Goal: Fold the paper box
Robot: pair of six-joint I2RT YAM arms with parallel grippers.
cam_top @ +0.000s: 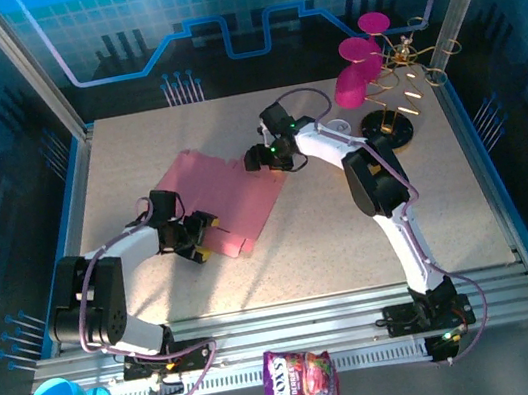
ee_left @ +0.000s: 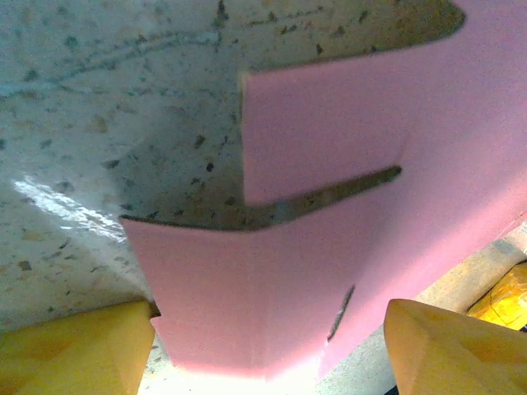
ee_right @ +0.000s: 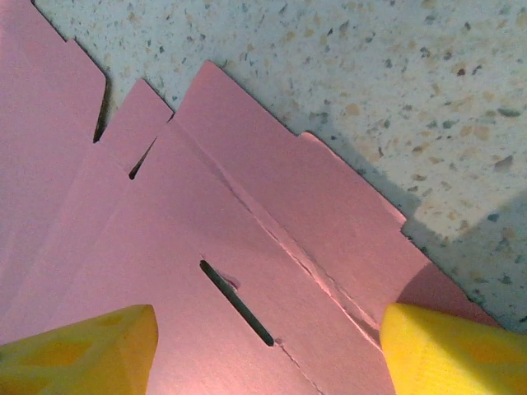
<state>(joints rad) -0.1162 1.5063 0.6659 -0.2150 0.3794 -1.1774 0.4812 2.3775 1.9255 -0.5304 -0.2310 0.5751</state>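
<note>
On worktop [cam_top: 373,240], centre-left: box [cam_top: 234,197] lies as flat unfolded blank, pink face up. Left end effector [cam_top: 200,241] at near corner, jaws wide apart, straddling corner flap [ee_left: 239,304], likely set there to pinch and raise it along fold. Right end effector [cam_top: 259,158] at far edge, jaws also spread, gripping nothing, low over sheet, probably to pin it while other side folds. Card thin, matte; stepped tabs, narrow slot [ee_right: 236,303], pressed crease [ee_right: 288,247]. Worktop speckled, stone-like, slightly glossy.
</note>
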